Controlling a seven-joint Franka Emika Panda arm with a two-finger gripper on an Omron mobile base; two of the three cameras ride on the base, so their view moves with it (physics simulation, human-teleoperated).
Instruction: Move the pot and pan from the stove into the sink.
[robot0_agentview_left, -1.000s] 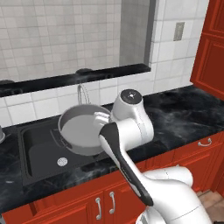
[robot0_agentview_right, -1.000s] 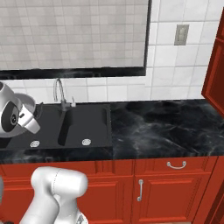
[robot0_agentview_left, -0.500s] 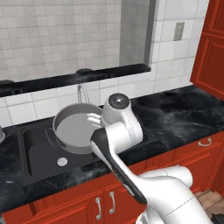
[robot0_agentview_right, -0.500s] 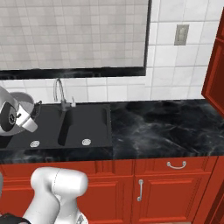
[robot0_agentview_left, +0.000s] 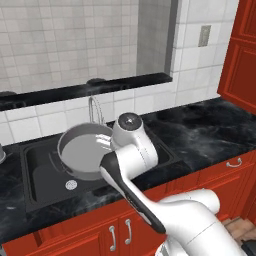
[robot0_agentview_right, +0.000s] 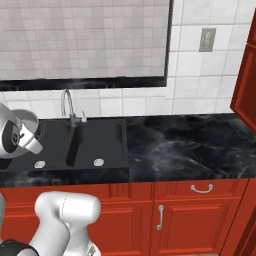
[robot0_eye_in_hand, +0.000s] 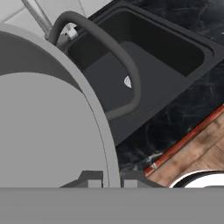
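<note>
The wide grey pot (robot0_agentview_left: 84, 151) hangs level over the black sink (robot0_agentview_left: 44, 176), just in front of the faucet. My gripper (robot0_eye_in_hand: 112, 178) is shut on the pot's rim (robot0_eye_in_hand: 101, 127), one dark fingertip (robot0_eye_in_hand: 90, 177) inside the rim and the other outside. Beside the grip, the pot's dark loop handle (robot0_eye_in_hand: 127, 65) arches over the right basin (robot0_eye_in_hand: 144, 61). The white hand (robot0_agentview_left: 131, 134) stands at the pot's right side. From the right, the hand (robot0_agentview_right: 15, 136) and a bit of the pot (robot0_agentview_right: 27, 119) sit at the left edge, over the sink (robot0_agentview_right: 102, 136). The pan and the stove are out of view.
A thin chrome faucet (robot0_agentview_left: 94, 107) rises behind the pot at the sink's back edge. Dark marbled countertop (robot0_agentview_right: 190, 145) runs to the right of the sink. Red cabinets (robot0_agentview_left: 240, 55) close off the right side, and a dark ledge (robot0_agentview_left: 125, 82) lines the tiled wall.
The arm has carried the pot a little to the left over the sink; from the right, the hand has slid further toward the left edge. The grip has not changed.
</note>
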